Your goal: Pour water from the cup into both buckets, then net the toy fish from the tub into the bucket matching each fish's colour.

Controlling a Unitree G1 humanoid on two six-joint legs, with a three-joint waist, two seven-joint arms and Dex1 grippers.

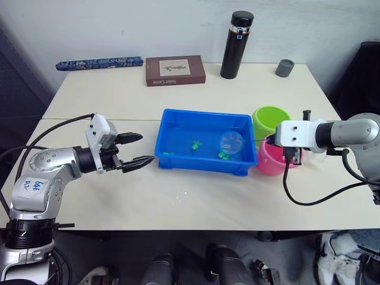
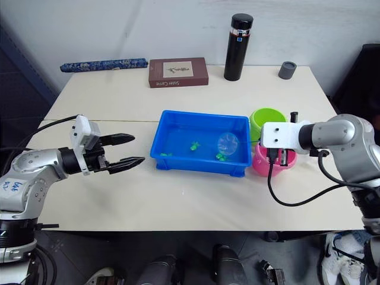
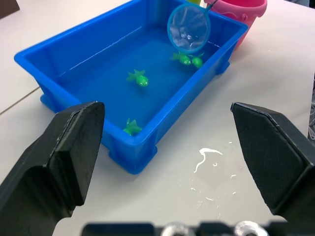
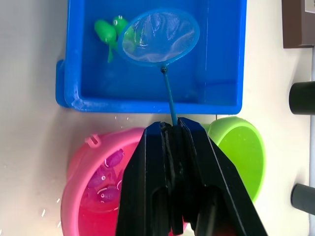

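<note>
Head views first. Blue tub mid-table, water inside, green fish scattered on the bottom. Net dipped at the tub's right end, hoop over another green fish. Green bucket just beyond the tub's right end, pink bucket beside it on the nearer side. Right gripper above the pink bucket, at the end of the net's thin handle. Left gripper off the tub's left end, fingers spread wide, holding nothing, clear of the tub. At the far edge: black flask, small grey cup, brown box, long patterned blue roll.

Left wrist view now. Two black fingers far apart, table between them, small splash of water there. Beyond, the tub with three or four green fish, one close against the near wall. Net hoop tilted near the far end, pink bucket behind.

Right wrist view. Fingers pressed together, clamped on the net handle, hoop out over the tub water, touching a green fish. Under the gripper, pink bucket with water and pink fish in it; green bucket alongside.
</note>
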